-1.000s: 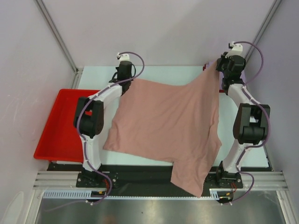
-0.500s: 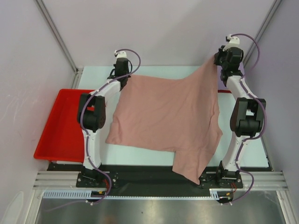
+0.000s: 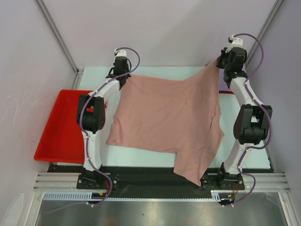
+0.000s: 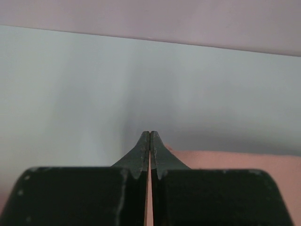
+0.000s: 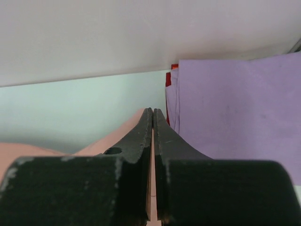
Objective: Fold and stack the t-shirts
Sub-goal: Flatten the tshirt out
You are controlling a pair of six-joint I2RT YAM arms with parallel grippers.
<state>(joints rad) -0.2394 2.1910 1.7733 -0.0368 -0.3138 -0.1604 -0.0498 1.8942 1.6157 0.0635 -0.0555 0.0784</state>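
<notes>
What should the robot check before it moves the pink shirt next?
1. Grip of left fingers on pink shirt corner: ok, shut.
2. Grip of right fingers on the other corner: ok, shut.
3. Shirt flat on the table: not ok, its near corner hangs over the edge.
4. Room by the lavender shirt: cannot tell, it lies close beside the right fingers.
5. Gap between red tray and shirt: ok, apart.

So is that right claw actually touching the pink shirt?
Touching. The right wrist view shows the right gripper shut, with a sliver of the pink shirt pinched between its jaws.
</notes>
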